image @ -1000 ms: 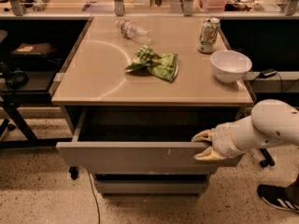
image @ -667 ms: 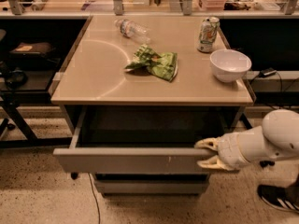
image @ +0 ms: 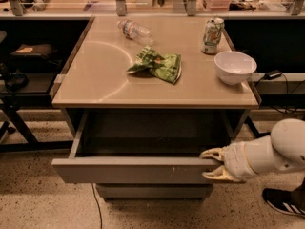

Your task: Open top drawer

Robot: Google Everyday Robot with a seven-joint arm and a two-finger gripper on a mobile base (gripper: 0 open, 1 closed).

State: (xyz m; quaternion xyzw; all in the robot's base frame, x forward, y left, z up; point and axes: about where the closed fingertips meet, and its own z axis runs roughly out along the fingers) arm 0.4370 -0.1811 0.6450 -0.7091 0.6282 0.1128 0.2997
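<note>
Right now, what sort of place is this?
Likely an office or lab workspace: drawer cabinet holding a soda can and bowl, dark desks alongside. The pincer grips the top drawer at its right end.

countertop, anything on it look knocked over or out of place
The clear plastic bottle lies on its side near the back of the countertop, and a crumpled green bag lies mid-surface. The can and white bowl stand upright. Below, the hand is at the right end of the pulled-out top drawer's front.

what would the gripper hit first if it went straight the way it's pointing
The top drawer: the gripper sits at its front's right end, pointing left, so it would likely press into that panel.
</note>
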